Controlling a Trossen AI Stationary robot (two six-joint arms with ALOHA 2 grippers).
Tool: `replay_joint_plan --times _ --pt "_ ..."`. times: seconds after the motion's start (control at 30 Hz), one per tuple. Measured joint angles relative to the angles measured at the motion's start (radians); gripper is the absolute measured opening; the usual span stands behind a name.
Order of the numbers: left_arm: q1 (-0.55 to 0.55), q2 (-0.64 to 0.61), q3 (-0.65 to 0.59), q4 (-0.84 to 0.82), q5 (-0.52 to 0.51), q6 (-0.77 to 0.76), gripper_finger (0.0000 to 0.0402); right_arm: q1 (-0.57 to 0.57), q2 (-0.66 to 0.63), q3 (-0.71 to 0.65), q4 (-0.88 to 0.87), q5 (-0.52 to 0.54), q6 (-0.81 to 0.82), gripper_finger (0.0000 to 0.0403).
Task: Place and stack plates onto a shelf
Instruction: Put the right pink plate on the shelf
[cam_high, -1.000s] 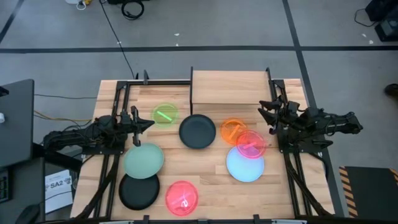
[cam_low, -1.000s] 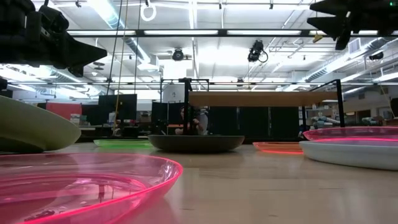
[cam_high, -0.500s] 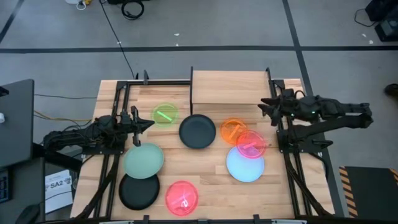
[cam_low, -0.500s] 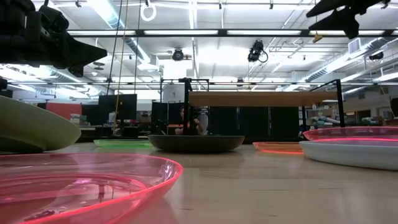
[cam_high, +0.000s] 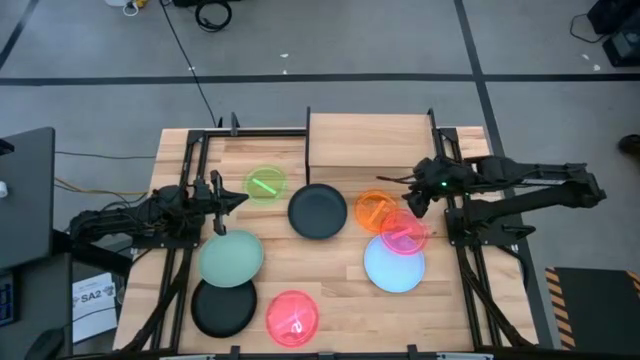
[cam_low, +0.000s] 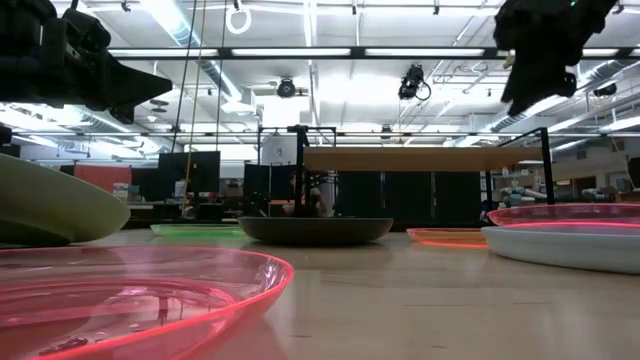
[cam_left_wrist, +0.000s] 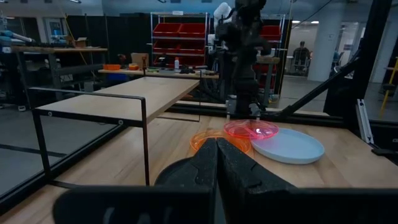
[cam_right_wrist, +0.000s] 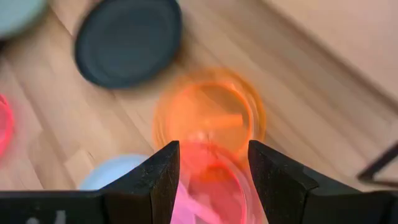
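Observation:
My right gripper hangs open above the table, tipped down over the orange plate and the pink plate, touching neither. The pink plate rests partly on the orange plate and the light blue plate. My left gripper waits shut above the table's left side, between the lime green plate and the pale green plate. A black plate lies at the middle. The shelf stands at the far edge with nothing on it.
A second black plate and a red plate lie near the table's near edge. The shelf's thin black legs stand just beyond the plates. Bare wood shows between the black plate and the near edge.
My right gripper has sunk and tipped downward, ending above the orange and pink plates. No plate has moved.

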Motion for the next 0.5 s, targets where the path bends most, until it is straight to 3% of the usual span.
replay_joint_plan --times 0.13,0.5 --pt "0.000 0.000 0.000 0.000 0.000 0.000 0.0011 -0.058 0.055 0.000 -0.045 -0.059 0.032 0.0197" --pt "0.000 0.000 0.000 -0.001 0.000 0.000 0.0011 -0.120 0.190 0.000 -0.195 -0.062 0.049 0.0197"
